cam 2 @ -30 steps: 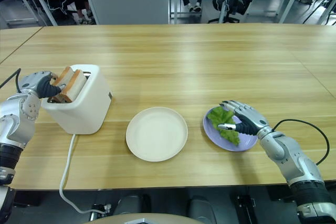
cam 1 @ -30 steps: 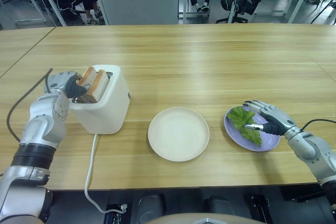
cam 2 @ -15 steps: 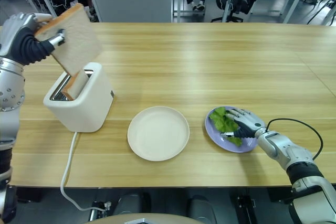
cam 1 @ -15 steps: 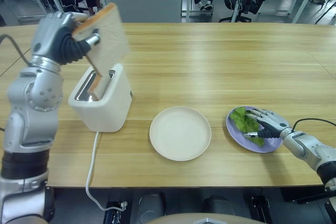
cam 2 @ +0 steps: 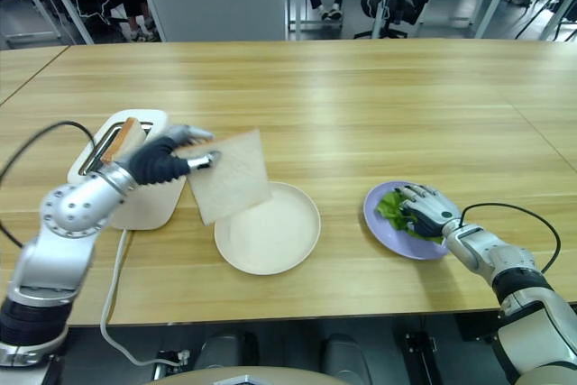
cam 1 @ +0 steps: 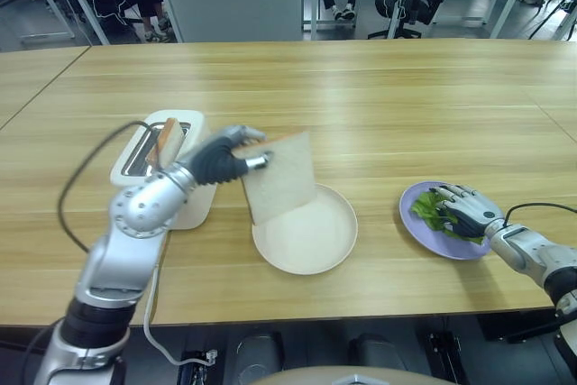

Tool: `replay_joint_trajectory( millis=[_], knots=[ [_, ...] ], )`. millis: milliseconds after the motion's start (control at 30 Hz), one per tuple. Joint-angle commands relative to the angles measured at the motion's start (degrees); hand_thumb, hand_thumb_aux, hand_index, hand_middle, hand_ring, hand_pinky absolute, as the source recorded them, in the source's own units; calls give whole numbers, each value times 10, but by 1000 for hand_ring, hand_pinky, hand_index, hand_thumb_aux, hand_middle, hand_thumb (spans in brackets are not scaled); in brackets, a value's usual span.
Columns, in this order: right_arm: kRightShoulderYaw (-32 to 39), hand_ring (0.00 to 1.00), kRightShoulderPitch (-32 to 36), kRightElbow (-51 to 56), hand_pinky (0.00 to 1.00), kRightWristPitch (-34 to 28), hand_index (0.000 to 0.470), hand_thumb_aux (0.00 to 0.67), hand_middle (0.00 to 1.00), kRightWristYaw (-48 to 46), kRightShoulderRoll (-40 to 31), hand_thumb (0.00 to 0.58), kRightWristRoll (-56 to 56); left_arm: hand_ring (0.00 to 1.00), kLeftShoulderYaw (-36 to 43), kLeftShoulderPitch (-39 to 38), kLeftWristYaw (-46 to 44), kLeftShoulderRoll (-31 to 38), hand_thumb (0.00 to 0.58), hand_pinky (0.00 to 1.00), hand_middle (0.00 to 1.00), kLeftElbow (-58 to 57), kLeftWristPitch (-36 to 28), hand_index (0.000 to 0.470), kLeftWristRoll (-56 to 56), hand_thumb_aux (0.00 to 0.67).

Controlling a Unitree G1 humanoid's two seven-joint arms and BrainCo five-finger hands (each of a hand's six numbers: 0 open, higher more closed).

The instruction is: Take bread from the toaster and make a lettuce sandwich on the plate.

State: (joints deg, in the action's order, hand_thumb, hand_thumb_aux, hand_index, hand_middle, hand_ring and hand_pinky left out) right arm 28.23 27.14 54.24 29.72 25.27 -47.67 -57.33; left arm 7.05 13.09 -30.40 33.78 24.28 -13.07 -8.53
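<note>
Over plate's [cam 1: 317, 245] left rim, tilted bread [cam 1: 281, 178] in left hand [cam 1: 216, 160]

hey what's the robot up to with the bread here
The robot is building a sandwich. Its left hand holds a bread slice, tilted, over the left edge of the cream plate, not yet laid down. A second slice stands in the white toaster. At the right, its right hand rests on the lettuce in the purple plate.
</note>
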Motion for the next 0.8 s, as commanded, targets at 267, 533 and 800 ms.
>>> replay_joint_trajectory(
  millis=[267,533,800],
  knots=[
    [-50,0,-11,-161,0,33,460,670,0,24,-39,580,51,1000,142,68,32,-70,580,1000,1000,-324,148,460,-99,670],
    [-97,0,-47,-321,0,37,460,670,0,-49,-39,580,104,431,192,140,129,-77,580,431,431,-532,276,460,-203,670],
    [-88,0,-38,-421,0,33,460,670,0,-149,41,580,143,0,216,155,230,-46,0,0,0,-518,305,0,-323,0]
  ],
)
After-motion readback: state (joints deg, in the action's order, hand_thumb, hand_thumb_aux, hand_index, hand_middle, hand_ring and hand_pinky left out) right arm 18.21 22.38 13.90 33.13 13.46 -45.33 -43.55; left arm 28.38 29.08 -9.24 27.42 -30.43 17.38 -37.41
